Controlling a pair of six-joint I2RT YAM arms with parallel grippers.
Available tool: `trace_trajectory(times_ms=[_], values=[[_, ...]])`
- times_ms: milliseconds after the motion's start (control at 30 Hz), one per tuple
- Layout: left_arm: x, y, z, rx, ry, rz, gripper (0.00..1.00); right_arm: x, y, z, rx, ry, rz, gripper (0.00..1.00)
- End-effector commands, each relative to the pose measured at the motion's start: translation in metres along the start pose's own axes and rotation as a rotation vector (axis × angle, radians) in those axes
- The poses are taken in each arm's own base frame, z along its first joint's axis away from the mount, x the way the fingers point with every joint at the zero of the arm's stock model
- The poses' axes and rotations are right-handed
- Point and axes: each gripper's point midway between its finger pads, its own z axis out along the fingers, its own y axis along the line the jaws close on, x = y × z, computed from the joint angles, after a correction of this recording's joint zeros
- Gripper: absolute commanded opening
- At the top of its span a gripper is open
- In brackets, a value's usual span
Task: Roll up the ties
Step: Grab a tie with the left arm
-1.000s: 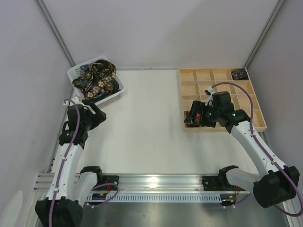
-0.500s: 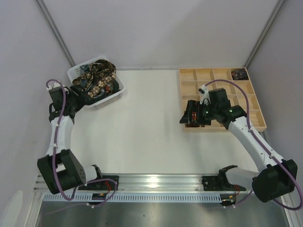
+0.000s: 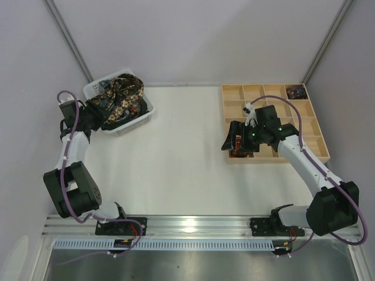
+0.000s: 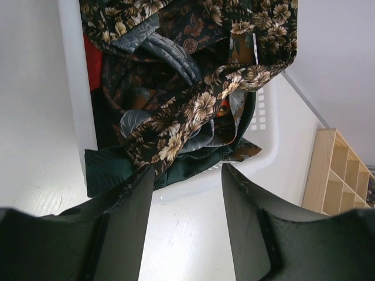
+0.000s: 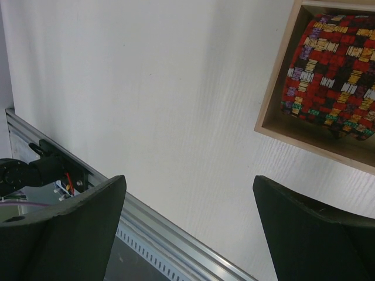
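Several ties lie tangled in a white basket [image 3: 149, 109] at the back left. A dark brown floral tie [image 3: 124, 89] lies on top, and in the left wrist view [image 4: 193, 111] it lies over grey [image 4: 170, 55], red [image 4: 92, 61] and dark green [image 4: 111, 167] ties. My left gripper [image 3: 97, 119] is open and empty at the basket's near-left edge [image 4: 187, 171]. My right gripper [image 3: 234, 139] is open wide and empty [image 5: 188, 180], above the table beside the wooden tray's front-left compartment. A rolled red patterned tie [image 5: 329, 73] sits in that compartment.
The wooden compartment tray [image 3: 304, 126] stands at the right, with another dark rolled tie [image 3: 296, 91] in its back-right cell. An aluminium rail [image 3: 193, 223] runs along the near edge. Grey walls close in on both sides.
My left arm has moved back from the basket's front-left corner to its left side. My right gripper has shifted slightly left and back at the tray's front-left corner.
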Motion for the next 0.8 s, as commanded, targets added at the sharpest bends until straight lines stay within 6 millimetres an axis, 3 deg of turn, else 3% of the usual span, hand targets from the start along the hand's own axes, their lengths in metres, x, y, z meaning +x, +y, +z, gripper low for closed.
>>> trace_trajectory(times_ms=[0, 367, 767], values=[[-0.027, -0.006, 0.002, 0.017, -0.058, 0.041, 0.55, -0.019, 0.011, -0.005, -0.039, -0.047, -0.036, 0.98], [-0.016, 0.012, 0.009, -0.042, -0.018, 0.041, 0.55, -0.019, 0.010, -0.001, -0.045, -0.044, -0.013, 0.98], [-0.014, 0.018, 0.020, -0.053, -0.001, 0.027, 0.58, -0.021, 0.008, -0.004, -0.041, -0.054, -0.016, 0.98]])
